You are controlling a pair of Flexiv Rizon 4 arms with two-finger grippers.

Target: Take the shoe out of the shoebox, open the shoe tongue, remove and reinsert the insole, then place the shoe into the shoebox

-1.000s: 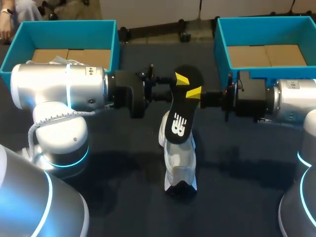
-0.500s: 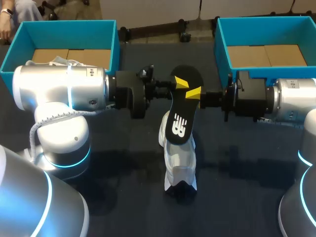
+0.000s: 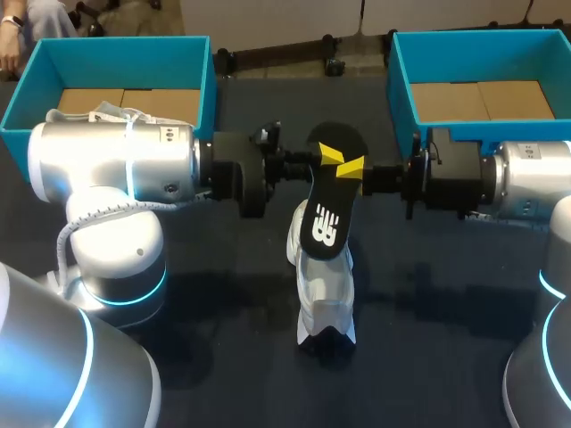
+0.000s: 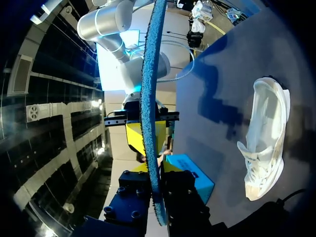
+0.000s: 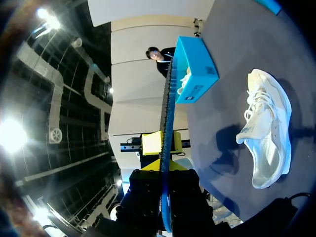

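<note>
A dark table (image 3: 223, 357) carries two blue boxes, the left shoebox (image 3: 116, 49) at its far left corner and the right shoebox (image 3: 482, 40) at its far right corner. The white shoe (image 3: 326, 294) lies out of both, mid-table, with its heel toward the near edge. Above its toe end the black insole (image 3: 326, 214) is held nearly flat. The left gripper (image 3: 328, 153) pinches one side edge and the right gripper (image 3: 351, 167) the other, each clamped narrow on the thin foam; two grips likely keep it from flopping and line it up over the shoe's mouth for reinsertion. A second shoe (image 3: 111, 111) rests in the left shoebox. The insole bears a white logo (image 3: 323, 227), left unnamed; a label (image 5: 196, 90) on the left shoebox is too small to read.
</note>
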